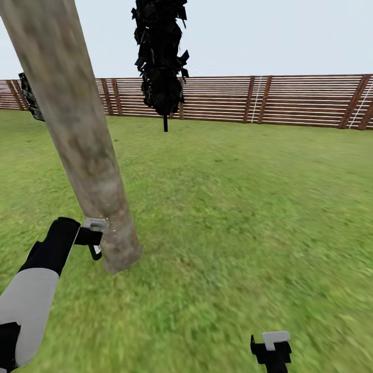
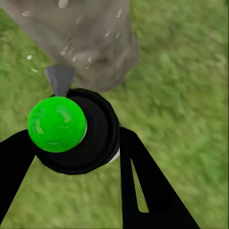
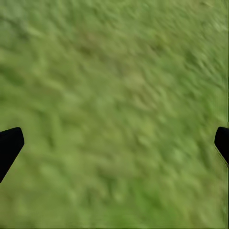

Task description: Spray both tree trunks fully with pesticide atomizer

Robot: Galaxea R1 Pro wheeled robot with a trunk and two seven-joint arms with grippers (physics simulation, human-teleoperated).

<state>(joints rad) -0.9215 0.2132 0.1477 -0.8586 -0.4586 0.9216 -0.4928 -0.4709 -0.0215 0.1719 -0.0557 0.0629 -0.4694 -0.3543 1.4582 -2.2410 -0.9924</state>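
- Left arm [image 1: 36, 280] — white forearm, black wrist — reaches in from the lower left toward the foot of the trunk.
- Left gripper [image 1: 95, 239] sits just beside the trunk's base, low down; its jaws are clamped on the atomizer [image 2: 78, 131], a round black body with a bright green cap, seen from the left wrist between the two black fingers [image 2: 148, 191].
- The atomizer's grey nozzle [image 2: 60, 78] points at the trunk, very near the bark.
- Pesticide [image 2: 71, 38]: small white specks dot the bark facing the nozzle, and a few lie over the grass beside it; in the head view pale specks show on the trunk by the gripper.
- Trunk [image 1: 77, 134], thick and mottled grey-brown, leans across the head view from the upper left down to the lawn [image 1: 233, 207].
- Further right and far back, a dark, ragged mass of foliage [image 1: 160, 57] hangs before the fence [image 1: 290, 101] on a thin dark stem.
- The brown slatted fence runs the full width behind the grass.
- Right gripper [image 1: 272, 349] is low at the right, well apart from the trunk; the right wrist shows its black fingertips [image 3: 9, 145] spread wide over bare grass — nothing between them.
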